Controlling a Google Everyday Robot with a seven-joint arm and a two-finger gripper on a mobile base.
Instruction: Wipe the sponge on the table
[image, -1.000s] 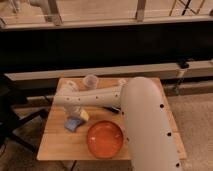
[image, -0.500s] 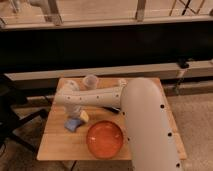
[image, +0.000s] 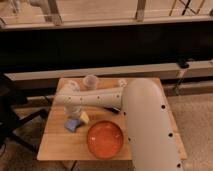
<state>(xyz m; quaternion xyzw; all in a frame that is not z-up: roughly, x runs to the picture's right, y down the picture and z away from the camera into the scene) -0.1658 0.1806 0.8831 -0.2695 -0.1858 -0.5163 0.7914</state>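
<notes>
sponge (image: 72, 125) lies at the left of the table (image: 56, 148), just under the jaws, whose spread i cannot tell.

From where I sit this looks like an open indoor area of an office or lab building, not a home. A small plank bench (image: 57, 147) stands on a speckled, carpet-like floor (image: 196, 112) against a long dark low wall (image: 110, 47), with a metal railing (image: 100, 21) of upright posts along the far side and what seems to be a black chair (image: 12, 117) at the left. My white robot arm (image: 145, 125) reaches over the bench from the right, its claw (image: 75, 114) low over the left part, just by the sponge (image: 72, 125).
</notes>
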